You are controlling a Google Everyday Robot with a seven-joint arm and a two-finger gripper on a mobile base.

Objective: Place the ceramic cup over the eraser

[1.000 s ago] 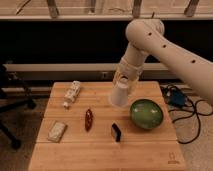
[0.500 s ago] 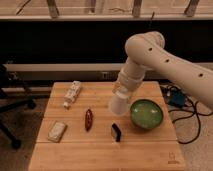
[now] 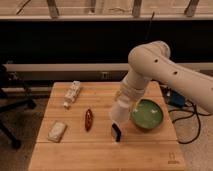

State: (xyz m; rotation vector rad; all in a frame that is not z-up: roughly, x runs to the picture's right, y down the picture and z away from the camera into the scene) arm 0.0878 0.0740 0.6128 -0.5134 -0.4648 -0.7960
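- Two-finger gripper (image 3: 121, 106) — closed on the small white tapered ceramic cup (image 3: 118, 112), held inverted just above the small black rectangular eraser (image 3: 116, 132).
- Cup likely rigid, smooth, breakable — lower gently; grip the wall.

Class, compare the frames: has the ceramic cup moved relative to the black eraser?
Yes. The end effector, shut on the ceramic cup, has carried it down and toward the eraser; it now hangs just above it, beside the green bowl.
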